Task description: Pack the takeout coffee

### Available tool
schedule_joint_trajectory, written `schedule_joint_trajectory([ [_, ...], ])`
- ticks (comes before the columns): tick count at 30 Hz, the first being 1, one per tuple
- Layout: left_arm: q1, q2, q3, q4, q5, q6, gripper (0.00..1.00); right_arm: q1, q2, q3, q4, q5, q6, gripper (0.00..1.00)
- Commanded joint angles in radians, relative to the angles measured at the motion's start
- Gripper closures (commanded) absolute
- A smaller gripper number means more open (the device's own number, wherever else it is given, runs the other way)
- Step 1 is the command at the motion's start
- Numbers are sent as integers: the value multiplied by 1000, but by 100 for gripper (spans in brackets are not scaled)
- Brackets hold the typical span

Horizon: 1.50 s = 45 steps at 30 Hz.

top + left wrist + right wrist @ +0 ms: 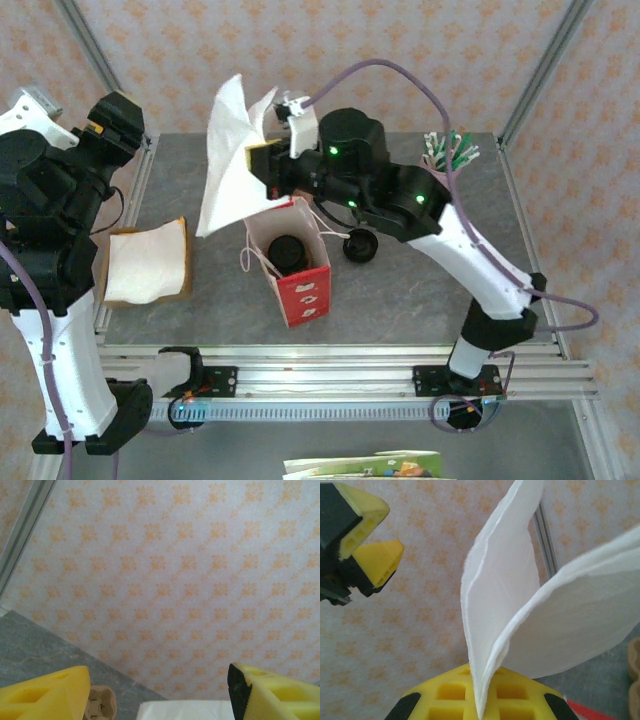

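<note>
One thing's sorted: the takeout coffee cup, only its round black plastic lid showing from above, sits inside the open red-and-white paper bag mid-table. Right gripper is clamped on a floppy white paper napkin, held up by the bag's far left side. Left gripper is raised on the left, yellow fingers spread wide, nothing between them. A loose black lid lies just right of the bag, and a stack of white napkins sits off to the left
</note>
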Motion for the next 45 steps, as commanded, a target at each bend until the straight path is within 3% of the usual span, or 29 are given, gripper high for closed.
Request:
schedule_joint_trajectory([
  [1,-4,-30,-33,47,39,-28,28,6,-72,-61,-74,5,133,100],
  [4,-5,-45,-52,44,40,-34,28,-3,-134,-117,-105,15,206,100],
  [11,-5,-78,-130,79,64,-55,28,-39,-216,-280,-126,-100,284,100],
  [24,-5,-90,-176,103,65,-58,29,-110,-118,-211,-161,-288,252,100],
  [35,-4,-91,-183,102,66,-57,29,-151,-138,-288,-338,-114,232,100],
  [45,-5,-93,-185,95,57,-56,29,-160,-47,-202,-546,-25,176,100],
])
